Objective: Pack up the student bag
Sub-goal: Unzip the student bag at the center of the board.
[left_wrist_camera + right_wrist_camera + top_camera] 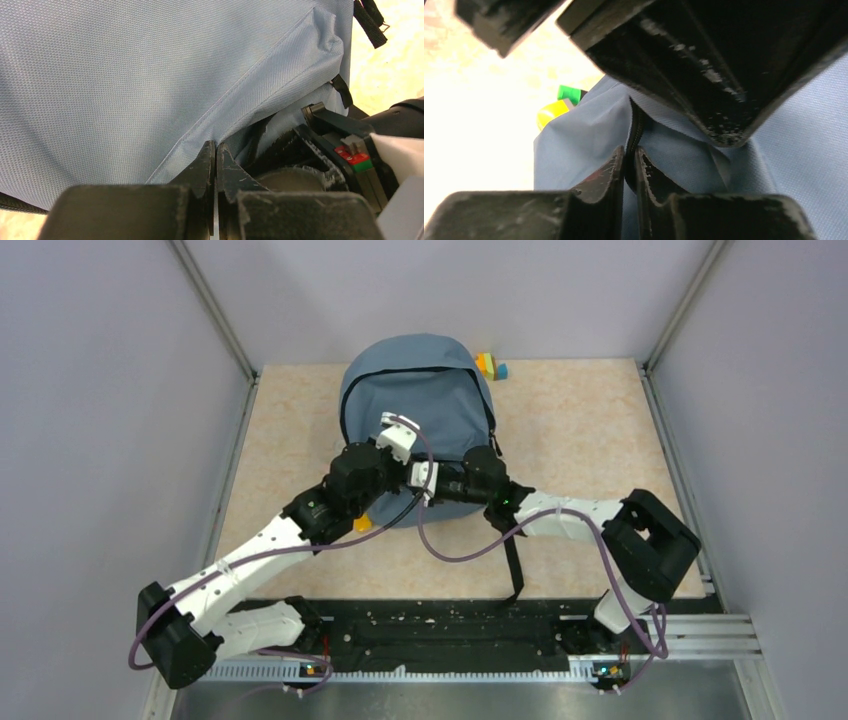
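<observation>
Left claw (216, 152) was shut, its two black fingertips pressed together against a stitched seam of the student bag (425, 390). Whether any cloth was caught between them could not be told. The right claw (629, 159) had its jaws drawn nearly together on the bag's black zipper line, which ran down into the narrow gap between the tips. Both claws met head to head at the near edge of the bag, almost touching.

The bag sat toward the far middle of the table (590, 440), its rounded top pointing to the far wall. A black strap (513, 560) trailed from its near right side toward the near edge of the table.

From its base at the near left, the left arm stretched diagonally up and to the right, its wrist bent over the bag's near edge. The right arm went out to the right first, folded at an elbow over the near right of the table, and ran its forearm leftward back to the bag. A purple cable (470, 550) hung in a loop below the two wrists.

A yellow and green item (558, 106) lay on the table just beside the bag's near left edge. A small cluster of coloured blocks (490, 366) sat just beside the bag's far right side.
</observation>
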{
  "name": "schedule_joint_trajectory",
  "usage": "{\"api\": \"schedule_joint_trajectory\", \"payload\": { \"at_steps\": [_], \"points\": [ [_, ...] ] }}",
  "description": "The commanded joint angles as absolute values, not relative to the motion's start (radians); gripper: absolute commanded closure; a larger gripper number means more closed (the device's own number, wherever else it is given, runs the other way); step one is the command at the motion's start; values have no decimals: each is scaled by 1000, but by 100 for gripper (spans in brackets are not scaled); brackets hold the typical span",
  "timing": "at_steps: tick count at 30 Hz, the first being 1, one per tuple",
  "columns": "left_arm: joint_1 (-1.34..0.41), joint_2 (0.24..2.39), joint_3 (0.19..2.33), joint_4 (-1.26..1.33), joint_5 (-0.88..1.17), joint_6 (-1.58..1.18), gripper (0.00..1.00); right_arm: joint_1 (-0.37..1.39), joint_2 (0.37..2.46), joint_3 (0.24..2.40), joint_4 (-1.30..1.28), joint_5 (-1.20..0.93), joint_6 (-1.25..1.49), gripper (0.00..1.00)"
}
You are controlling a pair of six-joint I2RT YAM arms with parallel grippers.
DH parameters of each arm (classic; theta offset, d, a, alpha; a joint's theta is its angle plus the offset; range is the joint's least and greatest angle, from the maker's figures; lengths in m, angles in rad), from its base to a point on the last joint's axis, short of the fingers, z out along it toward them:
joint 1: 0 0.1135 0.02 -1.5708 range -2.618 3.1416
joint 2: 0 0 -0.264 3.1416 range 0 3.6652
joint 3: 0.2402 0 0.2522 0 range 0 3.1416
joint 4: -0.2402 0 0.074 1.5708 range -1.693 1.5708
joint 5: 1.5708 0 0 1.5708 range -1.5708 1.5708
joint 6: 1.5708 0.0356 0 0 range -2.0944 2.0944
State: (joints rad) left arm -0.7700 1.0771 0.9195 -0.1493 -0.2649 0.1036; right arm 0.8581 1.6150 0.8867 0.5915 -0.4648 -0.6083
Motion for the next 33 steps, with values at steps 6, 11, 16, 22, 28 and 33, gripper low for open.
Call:
{"api": "schedule_joint_trajectory", "payload": {
  "at_steps": [6, 11, 16, 22, 28, 33],
  "points": [
    [-734, 1063, 894, -45, -291, 111, 100, 928, 1551, 889, 498, -419, -566, 100],
    [-728, 1101, 876, -22, -353, 125, 100, 996, 1424, 819, 486, -338, -509, 100],
    [-726, 1125, 866, -9, -385, 116, 100, 1066, 1305, 746, 476, -277, -462, 100],
    [-726, 1109, 845, 31, -389, 91, 100, 1074, 1264, 694, 482, -243, -416, 100],
    [-726, 1019, 835, -22, -275, 43, 78, 1075, 1260, 674, 507, -202, -390, 100],
    [-726, 848, 822, -143, -157, -53, 33, 1076, 1255, 653, 540, -192, -376, 100]
  ]
}}
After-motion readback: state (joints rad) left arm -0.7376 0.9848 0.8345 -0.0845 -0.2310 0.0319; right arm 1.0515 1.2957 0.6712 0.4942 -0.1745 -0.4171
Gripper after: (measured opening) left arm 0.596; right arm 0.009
